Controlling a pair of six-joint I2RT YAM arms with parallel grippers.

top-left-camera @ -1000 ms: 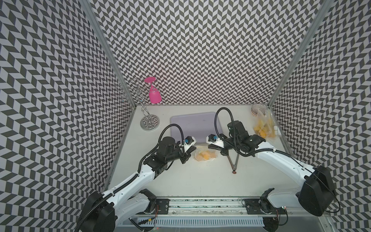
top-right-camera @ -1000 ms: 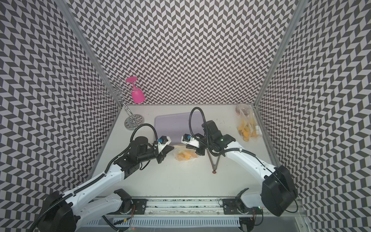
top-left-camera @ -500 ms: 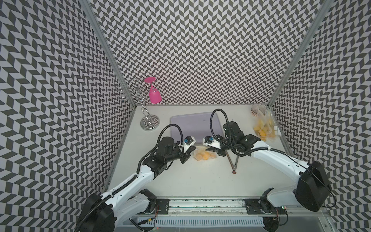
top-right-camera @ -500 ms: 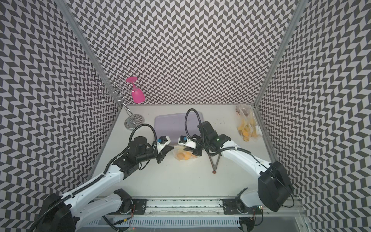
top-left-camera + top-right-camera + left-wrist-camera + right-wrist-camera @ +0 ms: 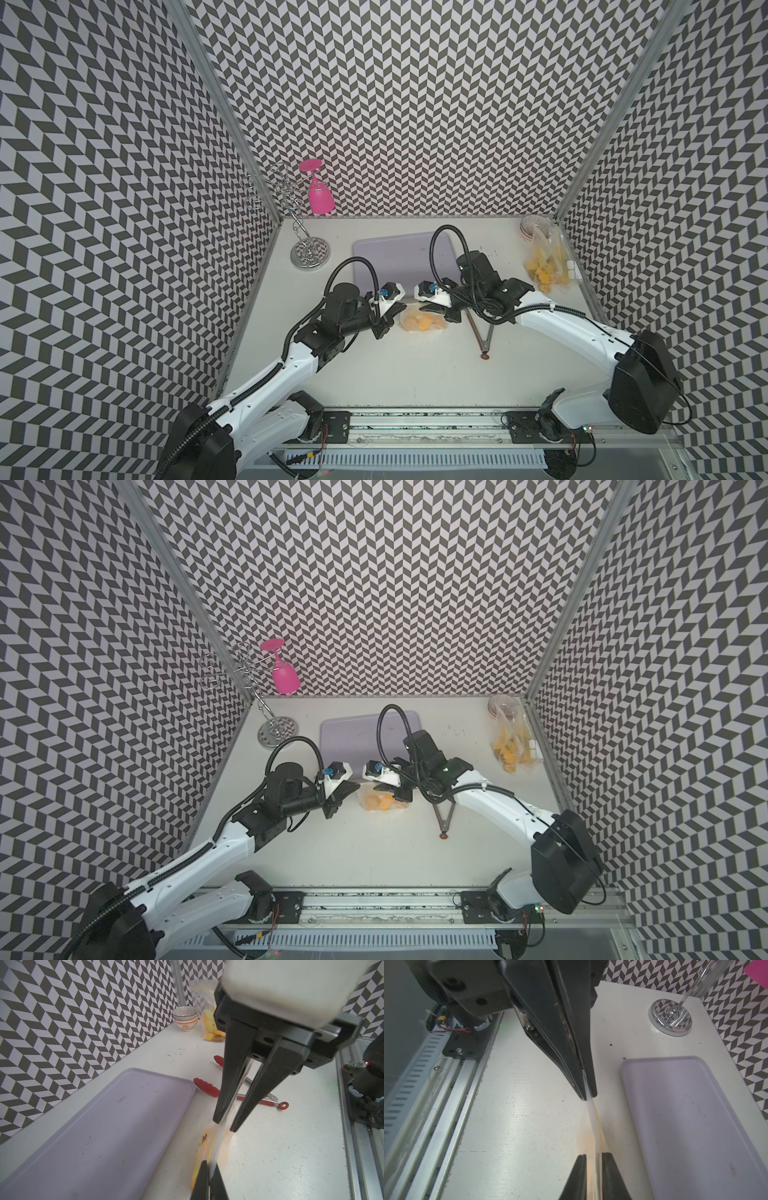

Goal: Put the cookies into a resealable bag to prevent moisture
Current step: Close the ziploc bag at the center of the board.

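Mid-bench, just near of the tray (image 5: 399,253), the bag (image 5: 424,323) already holds the cookies (image 5: 419,323), so sealing is in hand: left tool (image 5: 388,320) pinches its top edge, right tool is parted around it (both nearly closed), and pressing along the strip seems next.

Three walls (image 5: 415,104) papered in a black-and-white chevron pattern close in a white worktop (image 5: 415,365), joined at the back corners by silver metal posts (image 5: 216,95). Along the worktop's front edge runs an aluminium rail (image 5: 415,419). Light is even.
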